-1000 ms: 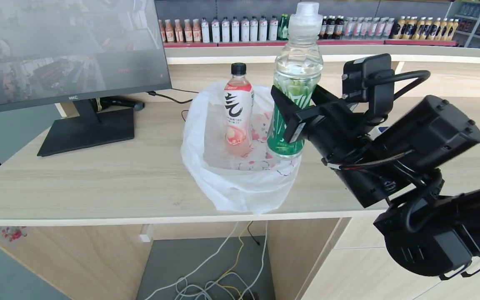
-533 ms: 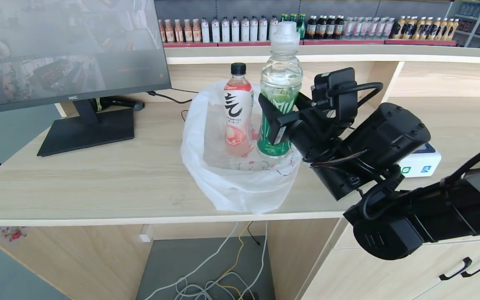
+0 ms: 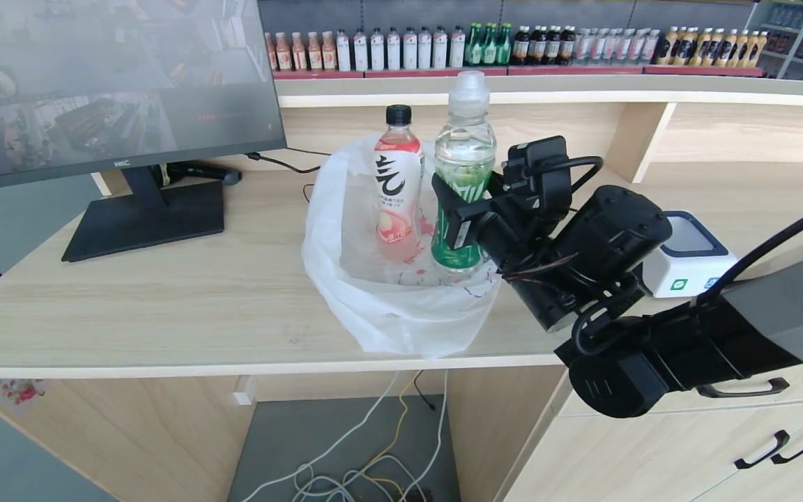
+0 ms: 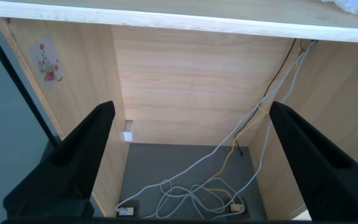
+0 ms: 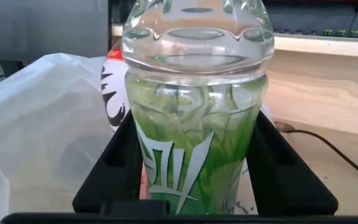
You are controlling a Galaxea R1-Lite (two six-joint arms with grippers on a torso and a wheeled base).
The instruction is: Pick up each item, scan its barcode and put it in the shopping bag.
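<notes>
Our left tool [image 4: 191,155] hangs below the desk [image 3: 164,300] edge with its fingers apart and nothing between them. On the desk the bag [image 3: 373,314] is thin, soft film that we judge will sag or shift if nudged. A pink bottle [image 3: 397,195] stands upright inside it. Just beside that, the green bottle [image 3: 463,188] is upright, its base low in the bag's mouth, and our right tool [image 3: 470,213] is clamped on its labelled middle. It looks nearly full, so we expect it to be fairly heavy, smooth-sided and slightly squashy. The waist under the shoulder seems the surest hold. The scanner [image 3: 687,258] sits on the desk to the right.
</notes>
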